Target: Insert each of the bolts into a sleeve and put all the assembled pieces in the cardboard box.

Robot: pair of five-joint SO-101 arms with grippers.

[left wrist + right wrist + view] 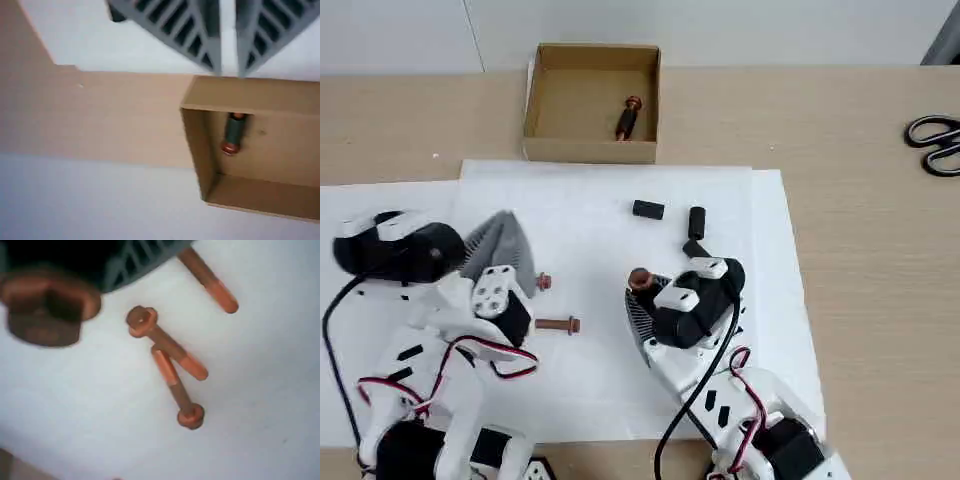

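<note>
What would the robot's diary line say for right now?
right gripper: shut on bolt | left gripper: empty | cardboard box: one assembled piece | paper: three sleeves

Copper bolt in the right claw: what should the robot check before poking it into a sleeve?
1. Copper-headed metal bolt held in right claw: ok.
2. Short black tube sleeve and two more like it lying free on the white paper: ok.
3. Left claw empty: ok.
4. Bolt lined up with a sleeve: not ok.
5. Brown cardboard box has room: ok, one assembled piece inside.
</note>
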